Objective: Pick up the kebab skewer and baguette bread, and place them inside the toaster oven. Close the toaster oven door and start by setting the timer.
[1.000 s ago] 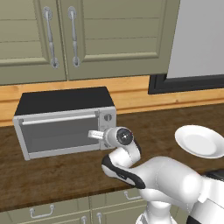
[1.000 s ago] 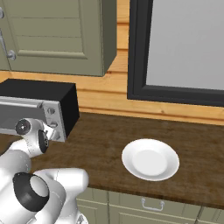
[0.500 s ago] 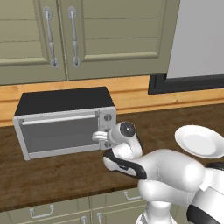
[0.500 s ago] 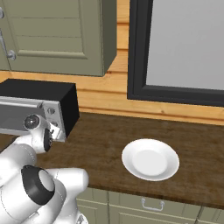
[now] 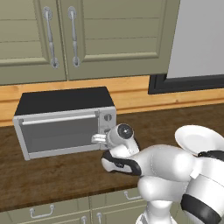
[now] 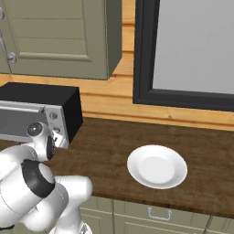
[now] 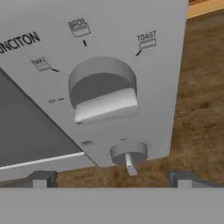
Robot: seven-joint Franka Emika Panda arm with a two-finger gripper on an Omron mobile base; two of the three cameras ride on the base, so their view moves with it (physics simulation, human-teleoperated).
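I've got the end effector (image 5: 97, 139) right up at the toaster oven (image 5: 65, 120), at the lower right of its front by the knob panel. Its fingers (image 7: 43, 179) stand wide apart, holding nothing. In the hand view I see the big function knob (image 7: 103, 97) close ahead with BROIL and TOAST labels above it, and a smaller knob (image 7: 128, 154) below, sitting between my fingertips but not touched. The toaster oven door (image 5: 61, 133) is closed, handle bar along its top. The oven sits on the brown wood tabletop (image 6: 205, 151) under the cabinets (image 5: 87, 35). A white plate (image 6: 156, 166) sits well apart to the right.
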